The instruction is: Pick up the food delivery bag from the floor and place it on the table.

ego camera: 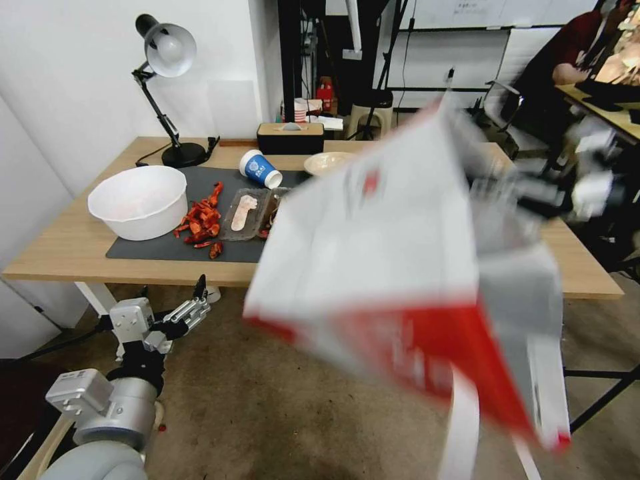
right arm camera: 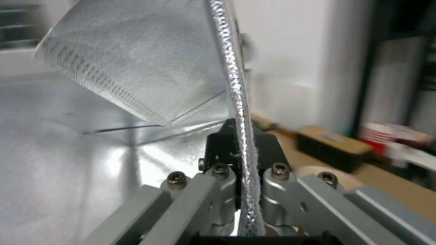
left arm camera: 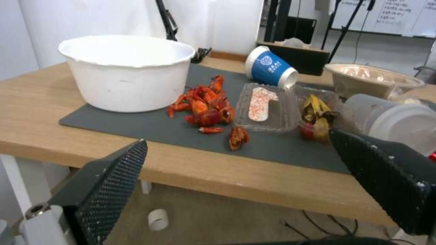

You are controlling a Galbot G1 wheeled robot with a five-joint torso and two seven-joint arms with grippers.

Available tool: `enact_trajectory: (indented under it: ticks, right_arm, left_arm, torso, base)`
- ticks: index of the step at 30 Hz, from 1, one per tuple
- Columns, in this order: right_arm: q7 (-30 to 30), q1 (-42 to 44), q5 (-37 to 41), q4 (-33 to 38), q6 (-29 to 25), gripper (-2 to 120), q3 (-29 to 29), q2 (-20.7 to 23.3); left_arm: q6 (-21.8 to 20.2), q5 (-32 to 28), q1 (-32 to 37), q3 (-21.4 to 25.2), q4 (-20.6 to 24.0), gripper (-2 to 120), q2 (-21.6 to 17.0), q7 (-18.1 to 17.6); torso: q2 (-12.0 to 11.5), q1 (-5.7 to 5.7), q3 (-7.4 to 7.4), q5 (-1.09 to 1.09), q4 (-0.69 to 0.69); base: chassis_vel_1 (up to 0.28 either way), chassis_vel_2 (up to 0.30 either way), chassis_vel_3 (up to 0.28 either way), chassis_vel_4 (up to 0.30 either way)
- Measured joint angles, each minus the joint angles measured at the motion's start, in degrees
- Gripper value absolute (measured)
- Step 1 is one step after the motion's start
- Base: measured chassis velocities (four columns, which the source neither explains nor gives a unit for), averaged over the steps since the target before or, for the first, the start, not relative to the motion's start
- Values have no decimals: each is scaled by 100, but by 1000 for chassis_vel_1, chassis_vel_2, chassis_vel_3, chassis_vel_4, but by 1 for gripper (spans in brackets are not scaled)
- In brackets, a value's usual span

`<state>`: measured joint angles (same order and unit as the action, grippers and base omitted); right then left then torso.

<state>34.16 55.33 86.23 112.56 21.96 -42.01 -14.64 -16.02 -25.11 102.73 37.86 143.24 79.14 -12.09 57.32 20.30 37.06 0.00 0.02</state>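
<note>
Foil-lined food delivery bag point(ego camera: 400, 267) (airborne over your desk point(ego camera: 73, 247)) clamped at its rim by right pincer point(right arm camera: 240, 149); left pincer point(left arm camera: 236, 180) released.

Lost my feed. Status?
Right gripper shut on bag rim, bag airborne over table edge. Left gripper open, low. Cups, trays crowd mat.

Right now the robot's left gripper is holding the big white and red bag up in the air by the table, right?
Not quite: the right gripper holds the food delivery bag, pinched on its edge, as the right wrist view shows. The left gripper hangs open and empty, low before the table. The bag is indeed up in the air.
</note>
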Motion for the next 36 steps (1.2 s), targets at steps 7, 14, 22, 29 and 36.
enact_trajectory:
  ticks: [7, 14, 22, 29, 36]
  right_arm:
    - [-2208, -409, 846, -53, 324, 0, 211, -59]
    - [-3927, -1218, 2546, -415, 501, 0, 821, -260]
    - [-5864, -2872, 4006, -697, 265, 0, 2020, -945]
    - [-6707, -3162, 4190, -749, 312, 0, 2175, -1195]
    - [-7194, -2885, 4268, -936, 607, 0, 2066, -1293]
  left_arm:
    - [4, -9, -10, 7, 0, 100, -34, -8]
    - [27, -10, 1, 0, 0, 100, -81, -8]
    - [110, 80, 81, 0, 0, 100, -40, 0]
    - [136, 102, 107, 34, 0, 100, 2, 5]
    - [135, 153, 132, 26, 0, 100, 29, 10]
  torso:
    - [-4, -3, -3, 0, 0]
    - [-9, -4, -5, 1, -2]
    - [-12, -4, -6, 0, 2]
    - [-13, -7, -8, 0, 0]
    - [-14, -7, -8, 1, -3]
  base:
    - [0, 0, 0, 0]
    - [0, 0, 0, 0]
    - [0, 0, 0, 0]
    - [0, 0, 0, 0]
    - [0, 0, 0, 0]
